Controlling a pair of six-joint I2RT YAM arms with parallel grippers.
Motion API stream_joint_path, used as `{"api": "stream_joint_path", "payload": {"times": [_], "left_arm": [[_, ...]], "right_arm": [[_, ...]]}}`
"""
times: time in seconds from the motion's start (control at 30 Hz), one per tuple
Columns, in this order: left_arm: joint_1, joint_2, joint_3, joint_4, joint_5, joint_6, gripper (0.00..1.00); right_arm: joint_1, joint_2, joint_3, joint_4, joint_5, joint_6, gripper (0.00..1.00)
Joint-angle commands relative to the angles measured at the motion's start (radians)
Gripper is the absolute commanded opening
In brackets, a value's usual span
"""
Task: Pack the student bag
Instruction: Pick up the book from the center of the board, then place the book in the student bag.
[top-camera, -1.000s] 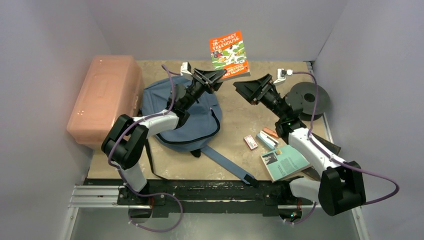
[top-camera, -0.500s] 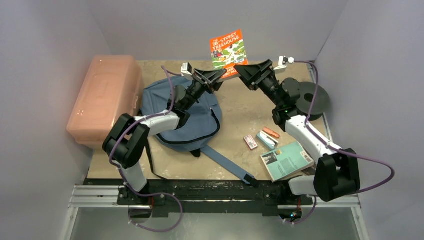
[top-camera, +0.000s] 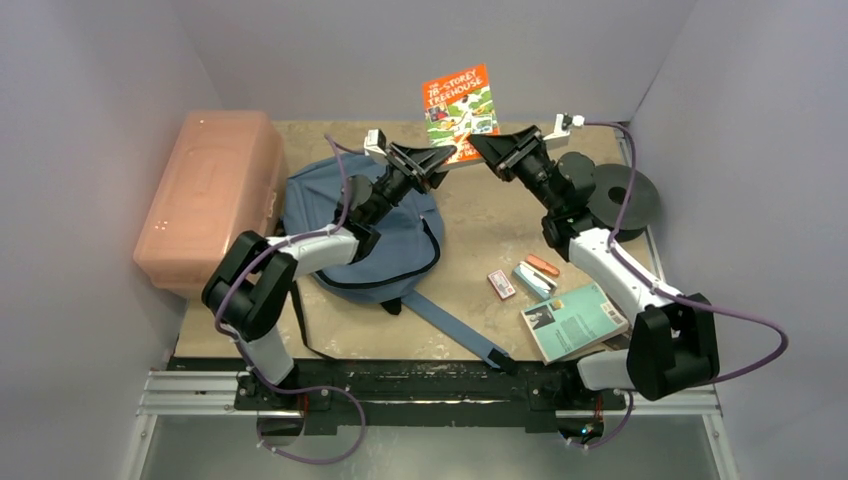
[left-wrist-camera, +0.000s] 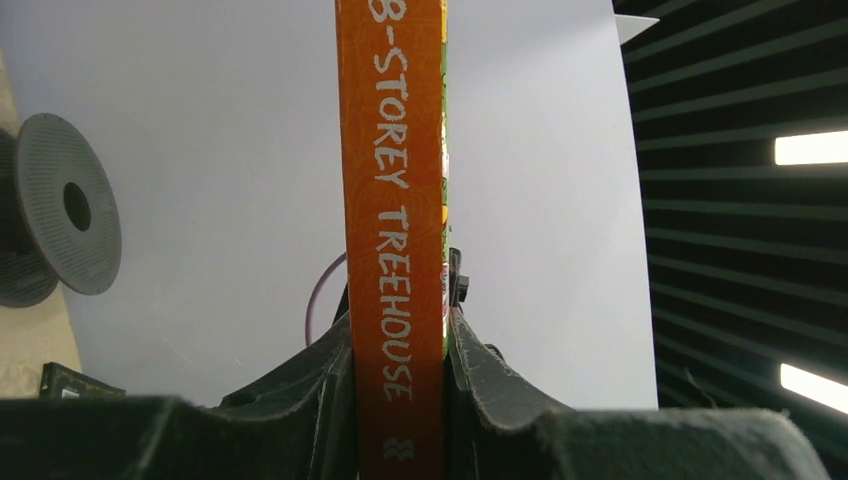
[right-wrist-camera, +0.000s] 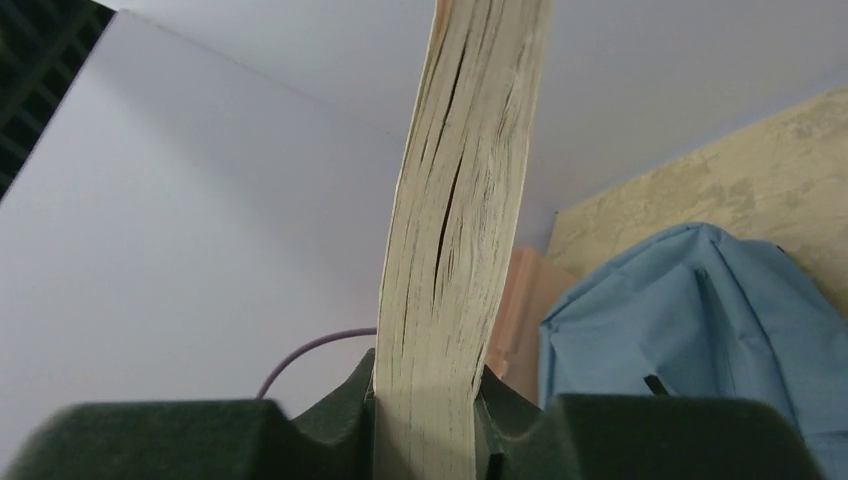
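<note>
The orange book (top-camera: 459, 105) stands upright in the air over the far part of the table (top-camera: 480, 230), and 2 grippers carry it together. The left gripper (top-camera: 432, 158) is clamped on the lower end of the spine; in the left wrist view its jaws press on both sides of the spine (left-wrist-camera: 392, 200). The right gripper (top-camera: 487, 148) is clamped on the opposite side, and in the right wrist view its fingers (right-wrist-camera: 500, 400) pinch the cream page edge (right-wrist-camera: 465, 200).

I judge that this double hold has a reason. The left gripper alone already held the paperback closed and upright, so 2 grips are not needed for that. The reason may be a handover from 1 arm to the other, but the pictures do not decide this.

The student bag (top-camera: 405, 245) lies flat on the table under the left arm, just beside the salmon-pink box (top-camera: 210, 190) and near the book. I cannot tell whether its zipper mouth is open enough.

The teal book (top-camera: 572, 322) and the stapler (top-camera: 533, 278) wait on the right side, not yet packed, so the task seems to be at an early stage.
</note>
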Motion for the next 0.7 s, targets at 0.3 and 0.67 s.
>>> {"api": "stream_joint_path", "payload": {"times": [0.3,0.67], "left_arm": [[0.043,-0.569,-0.004,-1.465,-0.081,1.194,0.59],[-0.084,-0.391,0.199,-2.030,-0.057,1.954,0.60]], "right_arm": [[0.005,-0.278,0.111,-0.731,0.679,-0.710,0.00],[0.006,-0.449,-0.032,-0.810,0.449,-0.751,0.00]]}}
